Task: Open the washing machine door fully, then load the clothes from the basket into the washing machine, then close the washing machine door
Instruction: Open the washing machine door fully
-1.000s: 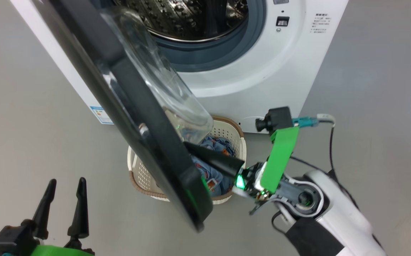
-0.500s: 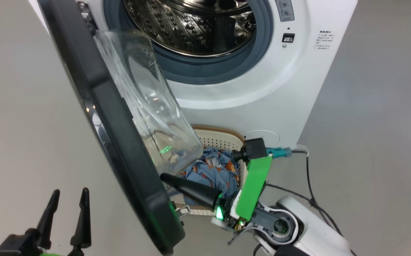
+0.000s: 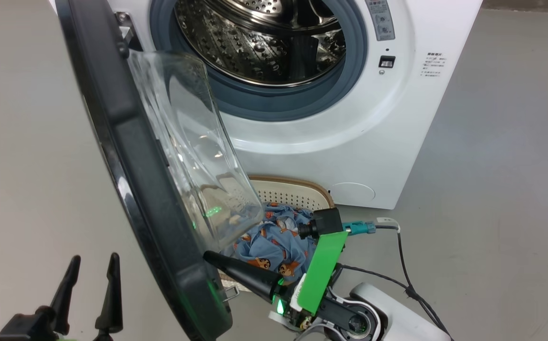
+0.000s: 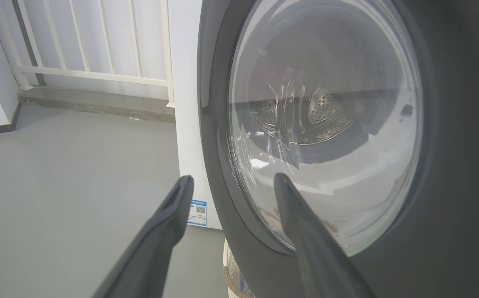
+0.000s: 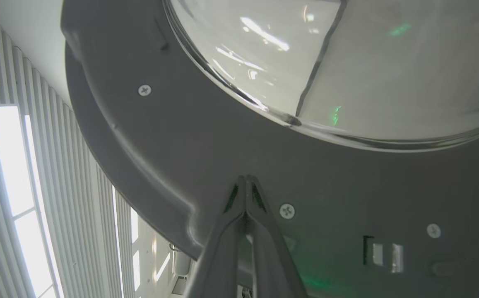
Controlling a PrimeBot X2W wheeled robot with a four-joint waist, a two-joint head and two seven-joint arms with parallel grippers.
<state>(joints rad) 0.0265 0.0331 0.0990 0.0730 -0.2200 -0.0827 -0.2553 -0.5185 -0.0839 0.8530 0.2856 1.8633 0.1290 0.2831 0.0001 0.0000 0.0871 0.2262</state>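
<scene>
1. Poking the closed-up right gripper point(image 3: 207, 255) at the inner rim of the door point(image 3: 127, 156).
2. Holding the left gripper point(image 3: 94, 258) wide, empty, outside it.
3. Spotting clothes point(image 3: 274, 241) in the basket point(image 3: 288, 189) by the washing machine point(image 3: 387, 142).
4. Can't read the blue label point(image 4: 197, 213).

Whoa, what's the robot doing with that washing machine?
It is working on the washing machine door, which stands partly open. The right pincer, shut, has its tip against the door's inner rim, seemingly pushing it wider. The left pincer is open and holds nothing, on the door's outer side. The clothes lie in the basket on the floor before the washing machine, not yet loaded.
</scene>
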